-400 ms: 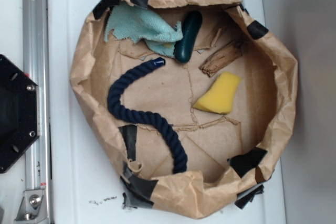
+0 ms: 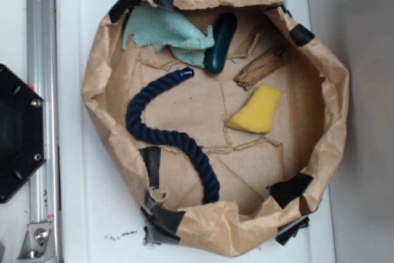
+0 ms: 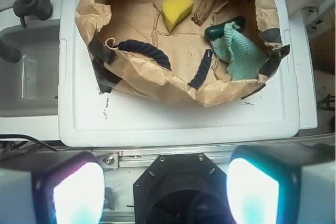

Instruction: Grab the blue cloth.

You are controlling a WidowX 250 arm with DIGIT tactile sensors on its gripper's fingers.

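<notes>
Cloth [image 3: 240,56] lies far from the gripper [image 3: 167,187], whose fingers [image 3: 79,195] stand wide apart and empty over the robot base, well short of the paper basket [image 3: 152,80], so the reach has yet to begin. It probably goes best by coming down over the near wall and closing on the cloth's free frayed part [image 2: 161,32], away from the green oblong [image 2: 220,42] that touches its other edge. Within the basket, nearest to farthest in the wrist view, are the rope [image 3: 144,51], the cloth against the wall, the oblong, a yellow sponge [image 3: 176,10] and a scrap of wood [image 3: 203,9].
</notes>
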